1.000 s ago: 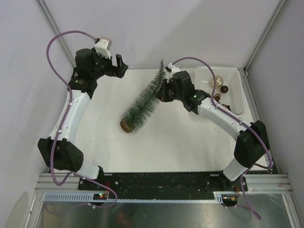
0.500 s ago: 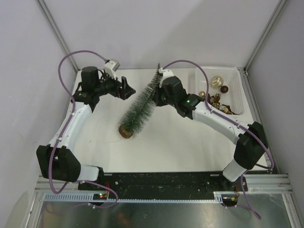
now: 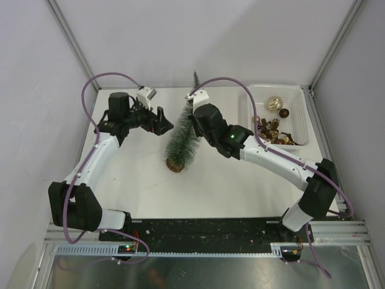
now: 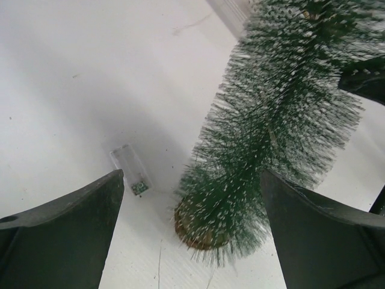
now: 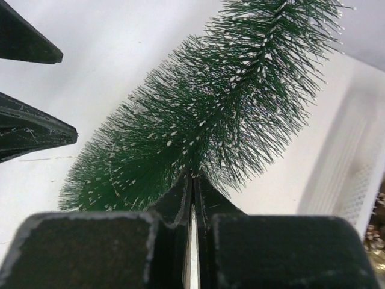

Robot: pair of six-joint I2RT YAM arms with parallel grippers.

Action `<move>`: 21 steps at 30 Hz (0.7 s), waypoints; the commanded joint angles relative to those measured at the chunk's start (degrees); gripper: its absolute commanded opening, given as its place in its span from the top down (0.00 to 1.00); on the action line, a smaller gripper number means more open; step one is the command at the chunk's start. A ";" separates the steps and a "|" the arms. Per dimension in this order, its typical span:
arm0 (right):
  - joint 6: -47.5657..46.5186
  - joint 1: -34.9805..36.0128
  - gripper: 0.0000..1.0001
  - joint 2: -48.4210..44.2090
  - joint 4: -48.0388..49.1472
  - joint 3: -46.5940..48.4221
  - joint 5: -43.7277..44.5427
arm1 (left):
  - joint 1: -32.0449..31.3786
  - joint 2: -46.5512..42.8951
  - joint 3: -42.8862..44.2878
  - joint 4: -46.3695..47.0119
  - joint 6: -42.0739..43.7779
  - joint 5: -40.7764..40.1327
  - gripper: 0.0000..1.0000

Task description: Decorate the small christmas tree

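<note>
- Tree (image 3: pixel 182 135): nearly upright with a slight lean. Its wooden base (image 3: pixel 175 164) is down at the counter (image 3: pixel 228 186), below the right gripper (image 5: pixel 191 179). Whether the base sits flat cannot be told.
- Right gripper: jaws pressed almost together in the bristles about midway up the tree, holding it at the stem. The tree's tip rises above this gripper.
- Left gripper (image 3: pixel 164 122): spread wide, just left of the tree and opposite the right gripper, not touching it. In its own view the tree stands ahead, between the two fingers (image 4: pixel 66 241).
- Small clear box (image 4: pixel 129 170): lies on the counter ahead of the left gripper, near the base but apart from it.
- White basket (image 3: pixel 304 120): well to the right of the right gripper. It holds a gold ball (image 3: pixel 275 103), a dark ball (image 3: pixel 284 112) and a tangle of gold ornaments (image 3: pixel 274 131).
</note>
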 commanded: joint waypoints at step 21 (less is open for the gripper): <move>-17.95 5.76 1.00 0.74 0.10 7.87 13.34 | -0.26 -2.64 -0.69 0.90 1.92 -2.94 0.00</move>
